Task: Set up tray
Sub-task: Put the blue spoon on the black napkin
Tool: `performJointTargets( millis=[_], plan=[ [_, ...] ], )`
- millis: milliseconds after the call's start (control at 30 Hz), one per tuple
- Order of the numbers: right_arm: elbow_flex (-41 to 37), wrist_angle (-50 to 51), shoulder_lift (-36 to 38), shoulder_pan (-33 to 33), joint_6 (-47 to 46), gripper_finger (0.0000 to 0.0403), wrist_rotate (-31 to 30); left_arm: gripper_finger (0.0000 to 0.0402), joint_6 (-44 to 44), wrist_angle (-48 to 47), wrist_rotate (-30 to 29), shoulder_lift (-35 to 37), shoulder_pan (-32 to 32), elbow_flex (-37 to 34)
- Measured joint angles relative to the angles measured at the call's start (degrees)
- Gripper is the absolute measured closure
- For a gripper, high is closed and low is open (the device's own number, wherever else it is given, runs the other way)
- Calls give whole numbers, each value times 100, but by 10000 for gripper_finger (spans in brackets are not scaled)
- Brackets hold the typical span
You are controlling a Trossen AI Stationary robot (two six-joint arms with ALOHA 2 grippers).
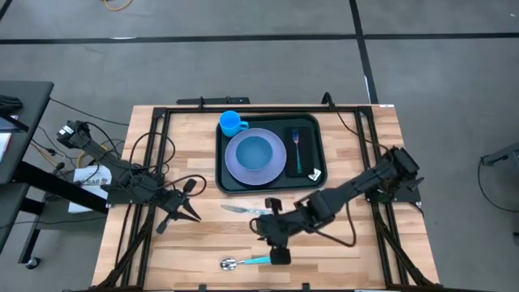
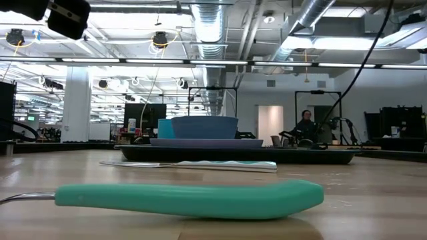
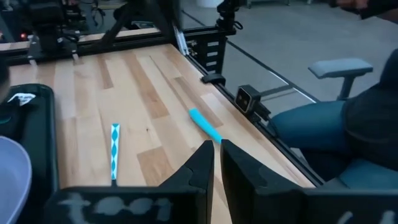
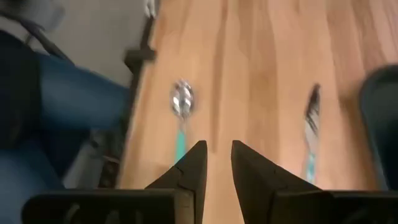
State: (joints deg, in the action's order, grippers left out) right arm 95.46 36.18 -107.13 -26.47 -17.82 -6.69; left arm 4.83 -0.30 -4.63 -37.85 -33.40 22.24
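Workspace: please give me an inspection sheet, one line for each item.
Surface: wooden table, with the spoon at the front.
Job's things: tray holds a plate with a bowl, a blue cup and a fork on a black napkin. Knife and spoon lie on the table, outside the tray.
Clutter: nothing seen.
Grippers: left gripper shut, empty, left of the knife. Right gripper slightly open, empty, well above the table, between the spoon and the knife.
Cables: loose loops beside the left arm; one trails from the right arm.
Surroundings: a person sits far behind the table.
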Motion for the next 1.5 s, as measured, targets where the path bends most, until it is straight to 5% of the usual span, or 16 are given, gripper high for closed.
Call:
performJointTargets(
  millis=[233,467,567,933,1200,1500],
  plan=[
    [-4,-328,0,6,-941,336,259,387,71,31,-166,0,-1,0],
    [49,-631,-187,73,-635,336,431,387,240,29,-208,0,-1,0],
    [569,-458,-587,162,-457,336,623,387,299,28,-207,-2,0,0],
    [3978,2561,-2999,435,367,336,852,387,323,-71,-204,0,0,0],
    [3692,2589,-3001,438,289,336,1058,387,384,-1162,-211,-2,-1,2],
    [3692,1543,-3005,-36,258,336,783,387,427,-1180,-205,0,-1,2]
  ],
)
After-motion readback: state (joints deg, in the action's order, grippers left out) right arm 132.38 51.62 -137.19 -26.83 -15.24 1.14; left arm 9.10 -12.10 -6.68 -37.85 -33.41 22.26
